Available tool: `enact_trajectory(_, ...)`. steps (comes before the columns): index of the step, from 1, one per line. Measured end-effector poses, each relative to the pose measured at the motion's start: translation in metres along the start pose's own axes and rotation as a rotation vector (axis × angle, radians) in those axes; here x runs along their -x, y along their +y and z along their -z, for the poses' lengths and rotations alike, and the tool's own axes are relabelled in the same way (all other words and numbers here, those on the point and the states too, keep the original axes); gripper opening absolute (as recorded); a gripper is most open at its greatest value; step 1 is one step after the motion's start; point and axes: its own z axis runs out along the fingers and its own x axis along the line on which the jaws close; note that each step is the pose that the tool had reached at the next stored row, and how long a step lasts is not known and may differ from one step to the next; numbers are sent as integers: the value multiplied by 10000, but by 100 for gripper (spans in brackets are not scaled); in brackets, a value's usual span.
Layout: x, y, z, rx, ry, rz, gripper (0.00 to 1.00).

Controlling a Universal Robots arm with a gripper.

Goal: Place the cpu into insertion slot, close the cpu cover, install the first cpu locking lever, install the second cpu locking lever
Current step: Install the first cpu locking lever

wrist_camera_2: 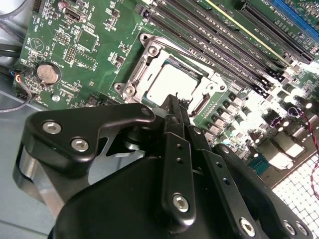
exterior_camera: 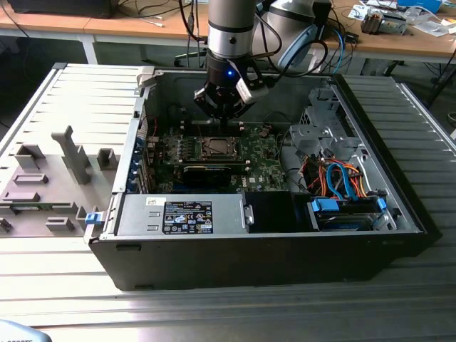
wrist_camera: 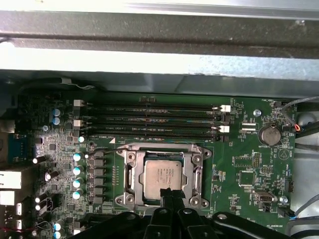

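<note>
- The counter [exterior_camera: 214, 313] of ribbed grey metal carries an open computer case [exterior_camera: 271, 249] lying on its side.
- The arm [exterior_camera: 231, 28] reaches down into the case, over the green motherboard [wrist_camera: 249, 169].
- A silver-grey labelled box [exterior_camera: 187, 216] sits at the case's near wall, with blue and orange cables [exterior_camera: 342, 182] towards the exterior view's right.
- The gripper [wrist_camera: 171, 193] hovers just above the insertion slot [wrist_camera: 130, 172]; its jaws are together and hold nothing.
- Four long memory slots [wrist_camera: 149, 119] run beside the socket.
- The cpu cover [wrist_camera_2: 152, 55] lies flat over the socket, its silver frame surrounding the chip in both wrist views.
- The cpu [wrist_camera: 162, 178] is seated in the slot, its dull silver top showing through the cover's window.
- A round coin battery [wrist_camera: 272, 134] sits well apart from the socket.
</note>
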Motion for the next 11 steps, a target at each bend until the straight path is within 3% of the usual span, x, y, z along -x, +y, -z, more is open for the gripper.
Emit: enact_trajectory(11, 0, 0, 0, 0, -6, 134, 11)
